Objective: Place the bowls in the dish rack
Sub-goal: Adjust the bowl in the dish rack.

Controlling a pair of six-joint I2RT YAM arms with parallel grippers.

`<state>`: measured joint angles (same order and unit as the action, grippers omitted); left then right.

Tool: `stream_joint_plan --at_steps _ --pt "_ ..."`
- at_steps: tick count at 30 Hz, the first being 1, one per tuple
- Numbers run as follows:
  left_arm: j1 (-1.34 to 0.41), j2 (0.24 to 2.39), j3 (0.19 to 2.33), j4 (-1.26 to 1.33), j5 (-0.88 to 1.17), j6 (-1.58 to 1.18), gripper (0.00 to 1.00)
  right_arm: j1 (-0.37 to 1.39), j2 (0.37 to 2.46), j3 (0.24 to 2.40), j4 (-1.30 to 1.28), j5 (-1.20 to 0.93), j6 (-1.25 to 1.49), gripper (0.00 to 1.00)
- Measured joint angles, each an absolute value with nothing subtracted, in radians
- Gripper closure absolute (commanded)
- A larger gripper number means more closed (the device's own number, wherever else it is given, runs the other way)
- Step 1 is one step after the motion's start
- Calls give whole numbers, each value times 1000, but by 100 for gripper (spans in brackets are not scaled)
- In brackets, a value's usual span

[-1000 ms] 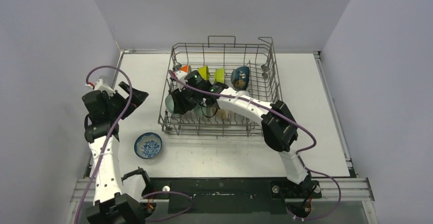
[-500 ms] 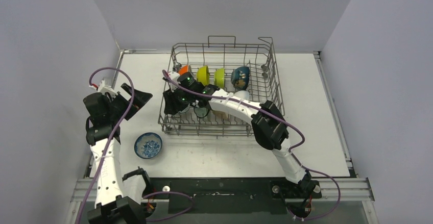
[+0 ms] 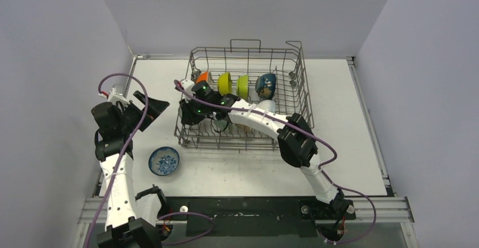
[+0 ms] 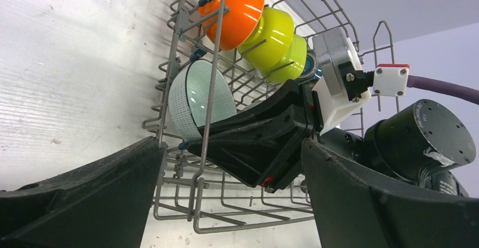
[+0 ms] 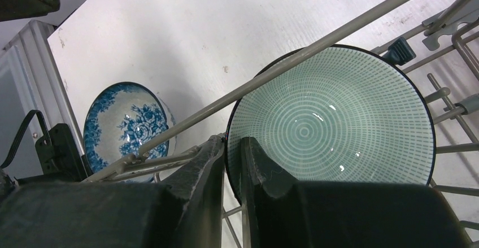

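Note:
The grey wire dish rack (image 3: 299, 84) stands at the back of the table. In its back row stand orange (image 3: 203, 77), yellow (image 3: 225, 82), lime (image 3: 243, 84) and dark blue (image 3: 265, 86) bowls. A pale green bowl (image 5: 333, 124) stands on edge at the rack's left side, and my right gripper (image 5: 231, 152) is shut on its rim, one finger inside and one outside. The blue-patterned bowl (image 3: 164, 161) lies on the table in front of the rack's left corner. My left gripper (image 3: 152, 108) hovers open and empty left of the rack, facing it.
The right arm (image 3: 265, 121) reaches across the inside of the rack and hides part of its front row. The rack's top wire (image 5: 339, 33) crosses just above the held bowl. Side walls close in the table on the left and right.
The right gripper has slid left inside the rack and closed its fingers on the pale green bowl's rim. The left arm has barely shifted.

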<state>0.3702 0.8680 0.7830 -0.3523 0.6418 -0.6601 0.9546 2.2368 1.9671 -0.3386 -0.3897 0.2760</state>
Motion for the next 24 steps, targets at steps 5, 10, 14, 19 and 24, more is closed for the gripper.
stream_joint_plan --at_steps 5,10,14,19,24 --pt "370 868 783 -345 654 -676 8 956 2229 1960 -337 -382 271 95" --pt "366 879 783 -339 664 -688 8 954 2172 1889 -299 -355 266 95" --pt "347 900 791 -340 663 -700 8 920 2092 1832 -308 -337 274 95" --pt "276 929 825 -339 650 -717 7 884 1982 1783 -306 -334 274 95" --pt "154 969 861 -319 628 -752 7 844 1878 1708 -296 -348 273 95"
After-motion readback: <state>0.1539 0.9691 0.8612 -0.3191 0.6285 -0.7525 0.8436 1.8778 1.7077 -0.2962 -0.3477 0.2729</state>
